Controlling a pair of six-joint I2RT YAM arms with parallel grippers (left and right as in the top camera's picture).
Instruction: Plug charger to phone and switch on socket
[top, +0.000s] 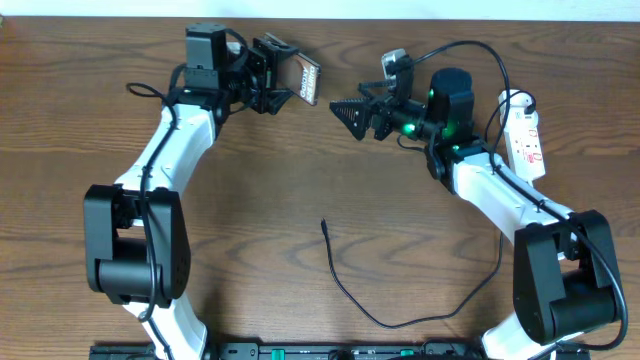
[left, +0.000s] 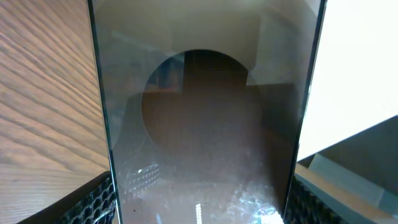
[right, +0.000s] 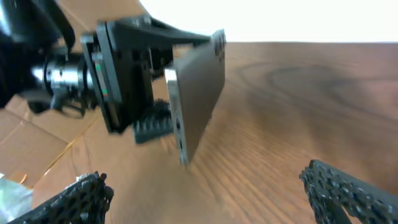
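Observation:
My left gripper (top: 272, 85) is shut on the phone (top: 305, 82) and holds it tilted above the table at the back centre. The phone fills the left wrist view (left: 205, 124), its glossy screen showing a dark oval. It also shows edge-on in the right wrist view (right: 196, 93), held by the left gripper (right: 149, 121). My right gripper (top: 350, 115) is open and empty, its fingers pointing at the phone from the right. The charger cable (top: 400, 318) lies loose on the table, its plug tip (top: 324, 224) near the centre. The white socket (top: 524, 140) lies at the far right.
A black lead and white plug head (top: 513, 100) sit at the socket's far end. Thick black robot cables (top: 470, 55) loop above the right arm. Both arm bases stand at the table's front edge.

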